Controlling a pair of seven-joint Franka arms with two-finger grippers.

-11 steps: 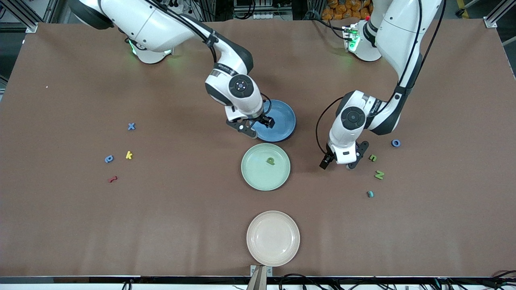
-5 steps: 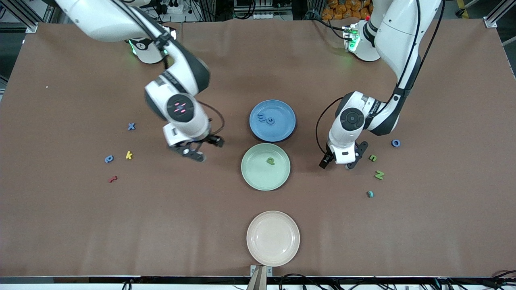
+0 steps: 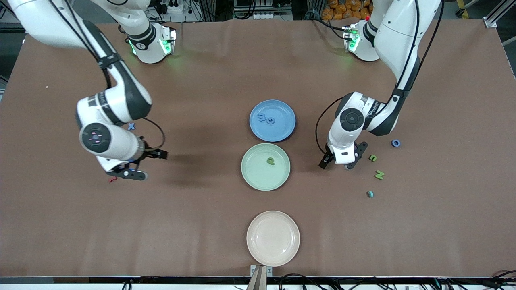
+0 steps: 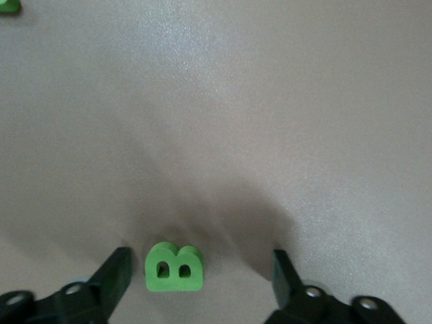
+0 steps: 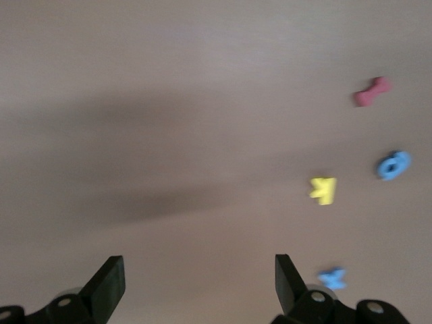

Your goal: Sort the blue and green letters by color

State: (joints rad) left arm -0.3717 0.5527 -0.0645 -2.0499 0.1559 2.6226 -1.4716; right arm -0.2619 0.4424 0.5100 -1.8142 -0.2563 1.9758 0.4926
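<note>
My right gripper (image 3: 135, 165) has swung from the blue plate (image 3: 282, 127) to the blue X (image 3: 131, 126), jaws released (drop done); left gripper (image 3: 340, 163) waits, jaws released, over the green B (image 4: 174, 268).

A brown-covered table (image 3: 201, 225) is carrying blue (image 3: 272, 120), green (image 3: 265, 166) and cream plates (image 3: 273, 238), with small letters lying scattered toward both ends.

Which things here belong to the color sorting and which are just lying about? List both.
Job: blue X, blue O, green n, green N, green B at the open left gripper, blue plate, green plate, open right gripper by the red letter.
Lying about: yellow k, red letter, beige plate.
</note>
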